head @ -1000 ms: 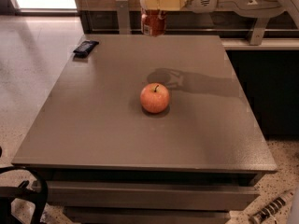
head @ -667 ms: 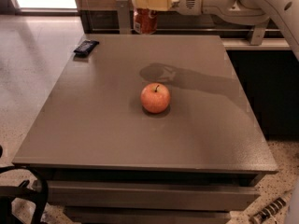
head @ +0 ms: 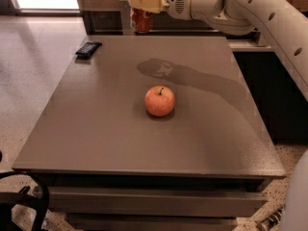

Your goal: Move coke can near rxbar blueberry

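The gripper [head: 146,2] pinches the coke can [head: 142,21] over the far edge of the counter [head: 96,134], left of that edge's middle and apparently clear of the surface. Its cream fingers hide the can's upper part, and the frame cuts off the top. The rxbar blueberry [head: 88,48] lies flat at the far left corner, its print unreadable. An apple [head: 160,100] sits mid-counter.

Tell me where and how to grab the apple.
Grip the apple across its round middle, coming straight down from above: it sits stem-up, alone in the middle of the table. The gripper holds the coke can above the far edge.
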`<state>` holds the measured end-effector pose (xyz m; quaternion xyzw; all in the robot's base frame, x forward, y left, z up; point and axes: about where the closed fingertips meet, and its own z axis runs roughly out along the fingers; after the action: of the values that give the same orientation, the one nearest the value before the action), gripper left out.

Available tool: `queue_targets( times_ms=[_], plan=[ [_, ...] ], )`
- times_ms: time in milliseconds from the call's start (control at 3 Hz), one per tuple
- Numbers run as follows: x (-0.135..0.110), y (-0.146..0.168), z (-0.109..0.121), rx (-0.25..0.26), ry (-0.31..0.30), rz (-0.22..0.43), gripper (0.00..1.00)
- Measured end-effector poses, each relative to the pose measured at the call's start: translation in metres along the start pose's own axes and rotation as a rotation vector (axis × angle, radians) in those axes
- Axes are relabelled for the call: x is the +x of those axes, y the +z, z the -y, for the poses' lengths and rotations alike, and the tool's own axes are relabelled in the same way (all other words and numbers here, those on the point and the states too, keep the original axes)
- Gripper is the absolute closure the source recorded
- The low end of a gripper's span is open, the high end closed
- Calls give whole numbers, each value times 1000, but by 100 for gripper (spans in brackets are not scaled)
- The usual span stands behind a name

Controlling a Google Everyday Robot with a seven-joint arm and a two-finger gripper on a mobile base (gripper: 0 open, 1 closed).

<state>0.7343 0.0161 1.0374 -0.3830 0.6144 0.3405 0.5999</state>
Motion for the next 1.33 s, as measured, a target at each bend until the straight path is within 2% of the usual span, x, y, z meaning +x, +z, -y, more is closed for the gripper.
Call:
queue_targets(
  times_ms=[333,667,1000,1333],
  plan=[
    [0,0,0,0,0,0,100],
    [-1,18,8,5,-9,-29,100],
    [6,55,27,28,-12,-89,100],
    [29,84,34,45,35,-114,100]
  ],
)
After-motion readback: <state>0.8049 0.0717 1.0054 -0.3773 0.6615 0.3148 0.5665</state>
